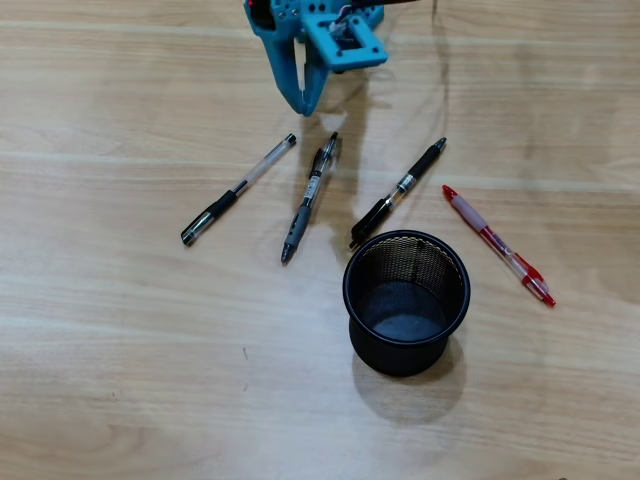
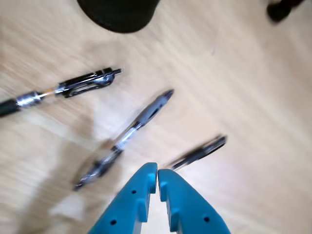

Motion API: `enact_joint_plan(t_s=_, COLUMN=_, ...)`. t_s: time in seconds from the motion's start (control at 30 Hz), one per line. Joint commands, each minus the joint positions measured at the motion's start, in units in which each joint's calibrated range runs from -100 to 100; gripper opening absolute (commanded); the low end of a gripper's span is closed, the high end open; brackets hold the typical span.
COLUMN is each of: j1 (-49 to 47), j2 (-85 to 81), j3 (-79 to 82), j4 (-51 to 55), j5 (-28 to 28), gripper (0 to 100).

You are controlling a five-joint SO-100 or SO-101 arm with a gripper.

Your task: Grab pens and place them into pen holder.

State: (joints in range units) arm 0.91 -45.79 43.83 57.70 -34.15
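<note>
Our empty pincer above four loose pens

Our blue pincer (image 2: pixel 157 171) has its tips pressed together on nothing, hanging over the wooden table (image 1: pixel 120 380) just past the top of the middle black pen (image 1: pixel 309 196); we judge it is lining up a first pick. Two more black pens (image 1: pixel 238 189) (image 1: pixel 397 192) and a red pen (image 1: pixel 498 244) lie fanned around the empty mesh pen holder (image 1: pixel 406 300), none inside; no writing is readable

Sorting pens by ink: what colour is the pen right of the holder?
Red and clear, best in the overhead view.
</note>
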Motion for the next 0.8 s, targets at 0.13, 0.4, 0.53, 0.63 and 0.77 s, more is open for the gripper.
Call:
enact_joint_plan(t_s=0.13, j1=4.99, j2=7.71, j3=-17.23, j4=17.69, j5=-11.98, gripper=2)
enact_joint_plan(t_s=0.4, j1=7.92, j2=7.79, j3=-20.85, j4=21.52, j5=-19.99, gripper=2)
enact_joint_plan(t_s=0.53, j1=8.1, j2=14.58, j3=-24.38, j4=21.52, j5=-21.66, gripper=2)
enact_joint_plan(t_s=0.63, j1=8.1, j2=20.61, j3=-27.82, j4=21.43, j5=-22.55, gripper=7)
enact_joint_plan(t_s=0.77, j1=7.65, j2=27.32, j3=-31.71, j4=20.79, j5=-23.02, gripper=26)
